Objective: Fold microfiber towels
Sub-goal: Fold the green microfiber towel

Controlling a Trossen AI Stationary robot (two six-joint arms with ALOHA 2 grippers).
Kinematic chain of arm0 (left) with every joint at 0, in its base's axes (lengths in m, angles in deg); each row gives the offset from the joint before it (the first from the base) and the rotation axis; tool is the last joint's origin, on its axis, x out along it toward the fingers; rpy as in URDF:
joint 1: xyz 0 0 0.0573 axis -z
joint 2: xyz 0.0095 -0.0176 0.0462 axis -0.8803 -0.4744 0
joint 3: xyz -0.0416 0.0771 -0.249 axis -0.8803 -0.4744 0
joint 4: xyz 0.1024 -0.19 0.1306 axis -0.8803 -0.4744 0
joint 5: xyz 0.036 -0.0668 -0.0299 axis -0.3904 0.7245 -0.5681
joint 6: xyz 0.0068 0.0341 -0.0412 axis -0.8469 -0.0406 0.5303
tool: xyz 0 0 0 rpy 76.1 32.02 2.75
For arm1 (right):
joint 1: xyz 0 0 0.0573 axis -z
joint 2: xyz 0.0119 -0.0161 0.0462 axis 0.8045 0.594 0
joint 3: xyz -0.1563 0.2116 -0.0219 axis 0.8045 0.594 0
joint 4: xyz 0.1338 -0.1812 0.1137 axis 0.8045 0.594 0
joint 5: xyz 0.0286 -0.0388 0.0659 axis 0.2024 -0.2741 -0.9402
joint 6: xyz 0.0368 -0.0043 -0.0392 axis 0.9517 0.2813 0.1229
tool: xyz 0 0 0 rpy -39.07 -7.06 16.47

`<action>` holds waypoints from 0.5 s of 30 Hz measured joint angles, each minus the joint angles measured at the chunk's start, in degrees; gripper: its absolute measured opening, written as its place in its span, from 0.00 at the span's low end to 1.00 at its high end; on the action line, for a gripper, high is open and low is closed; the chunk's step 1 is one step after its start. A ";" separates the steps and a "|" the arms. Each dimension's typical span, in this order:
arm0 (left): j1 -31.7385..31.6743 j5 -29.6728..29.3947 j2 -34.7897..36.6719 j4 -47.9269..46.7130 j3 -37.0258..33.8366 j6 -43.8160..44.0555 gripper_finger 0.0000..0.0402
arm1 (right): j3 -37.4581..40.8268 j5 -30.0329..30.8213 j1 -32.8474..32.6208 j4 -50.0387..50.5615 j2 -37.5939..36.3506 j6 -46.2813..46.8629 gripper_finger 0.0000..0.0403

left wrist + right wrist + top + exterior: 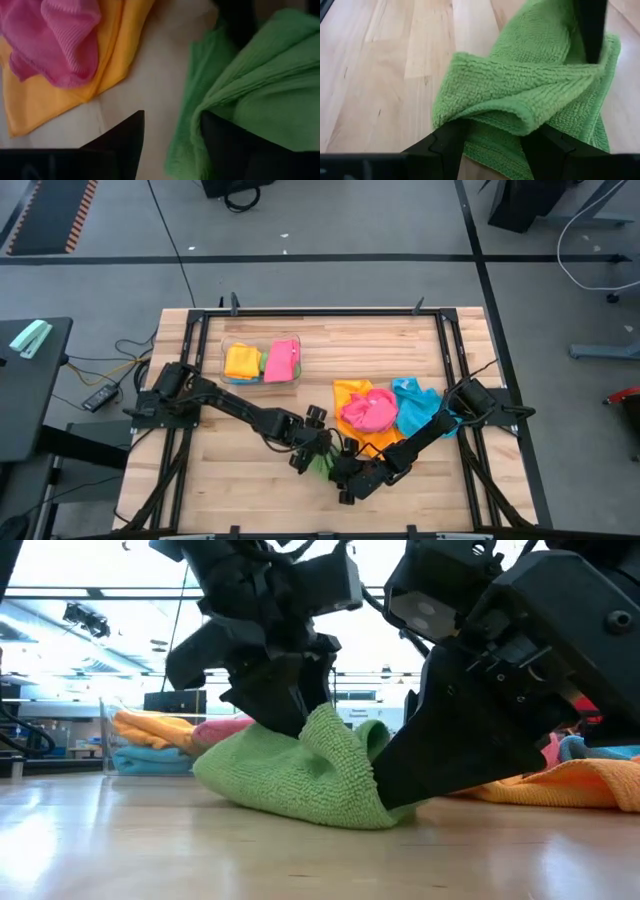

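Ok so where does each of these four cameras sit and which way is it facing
High view: overhead, straight down on the table; both arms show.
Low view: table height, level across; both claws meet over the green towel.
Left wrist view: past the left claw, its fingers apart beside the green towel.
Right wrist view: past the right claw, part open around green folds.
All four views share the green towel.

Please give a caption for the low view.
Both grippers meet at a crumpled green towel on the wooden table.
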 joint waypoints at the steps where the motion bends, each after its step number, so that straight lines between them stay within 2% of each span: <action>1: -0.27 -0.03 -0.03 -0.15 -0.03 0.37 0.51 | 0.00 -0.02 0.00 -0.02 0.00 0.12 0.48; 7: 0.06 0.38 0.30 -0.26 -0.01 0.17 0.45 | -0.06 -0.07 0.02 -0.20 0.00 3.17 0.48; 15: 0.48 0.74 0.36 -0.37 0.01 0.64 0.38 | 0.00 -1.40 0.05 2.93 -3.40 13.59 0.48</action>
